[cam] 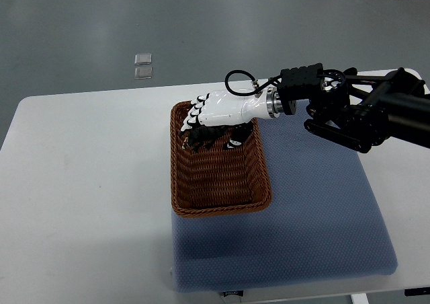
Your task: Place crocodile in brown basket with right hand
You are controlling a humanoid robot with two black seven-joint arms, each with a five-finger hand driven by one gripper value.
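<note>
A brown wicker basket (218,183) stands on the left edge of a blue mat. My right hand (211,126), white with black fingertips, reaches in from the right over the basket's far end. Its fingers (195,116) curl down around a dark crocodile toy (203,139), and the thumb sits on the toy's near side. The crocodile hangs low inside the far part of the basket, mostly hidden under the palm. I cannot tell whether it touches the basket floor. The left arm does not show.
The blue mat (316,216) covers the right half of a white table (87,183). The black right forearm (363,112) spans the mat's far edge. Two small clear squares (143,65) lie on the grey floor beyond the table.
</note>
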